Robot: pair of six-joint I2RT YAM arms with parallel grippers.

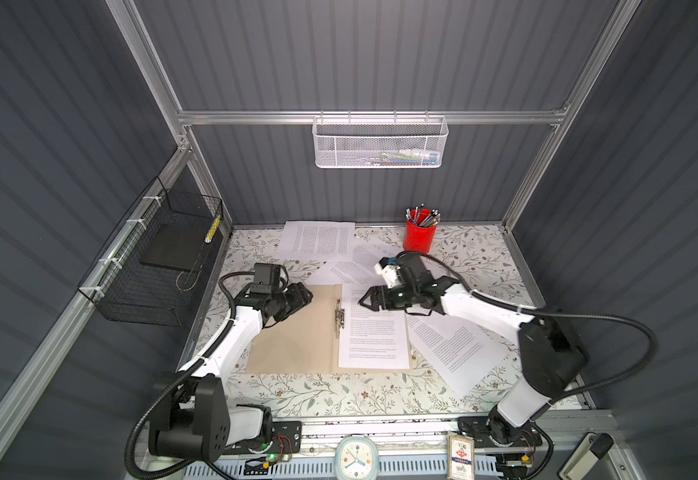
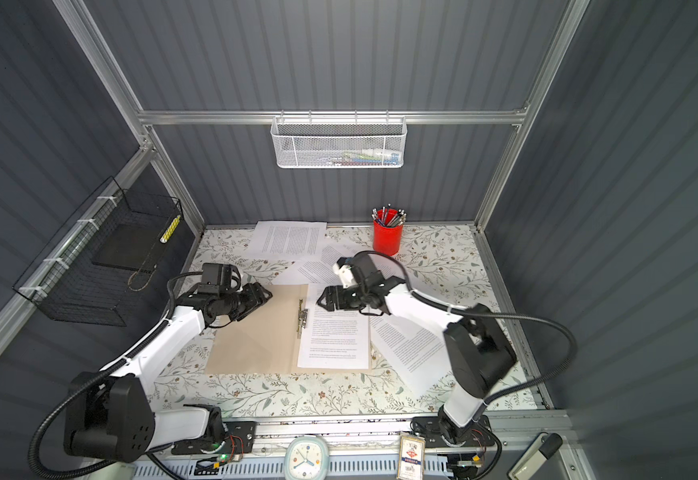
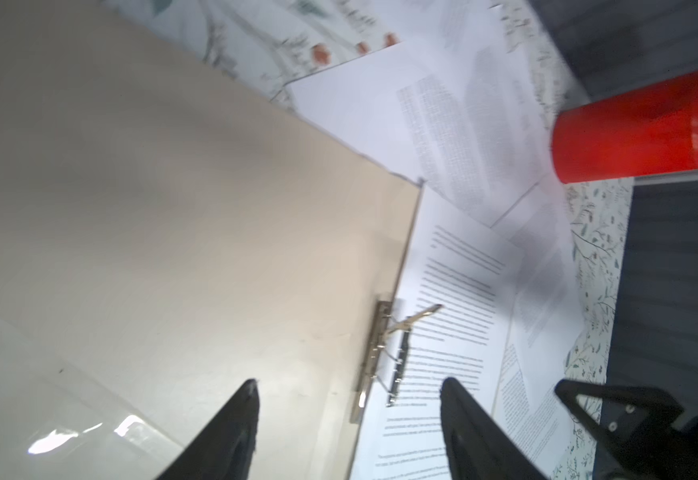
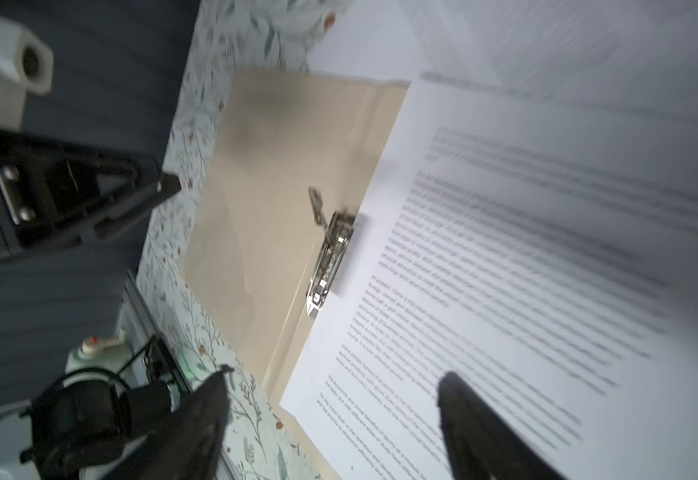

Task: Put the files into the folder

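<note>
- The plain tan kraft-card folder (image 1: 293,336) lies open and flat on the floral-patterned counter (image 1: 339,395), in the centre of both top views. Its metal clip (image 1: 339,318) runs along the spine.
- One white printed paper sheet (image 1: 374,332) lies squarely on the folder's right half, its edge at the clip. The clip does not pin it.
- Four loose white sheets are still outside the folder: the far sheet (image 1: 318,243) at upper centre, the slanted sheet (image 1: 355,266) just below and right of it, another behind the right arm, and the right sheet (image 1: 455,349) beside the folder's right edge, partly under the right arm.
- The left hand (image 1: 306,297) hovers over the folder's left half, fingers apart and empty.
- The right hand (image 1: 364,300) is above the top of the filed sheet, spread wide and holding nothing.
- By this layout, about a fifth is done; four sheets remain to be brought in.
</note>
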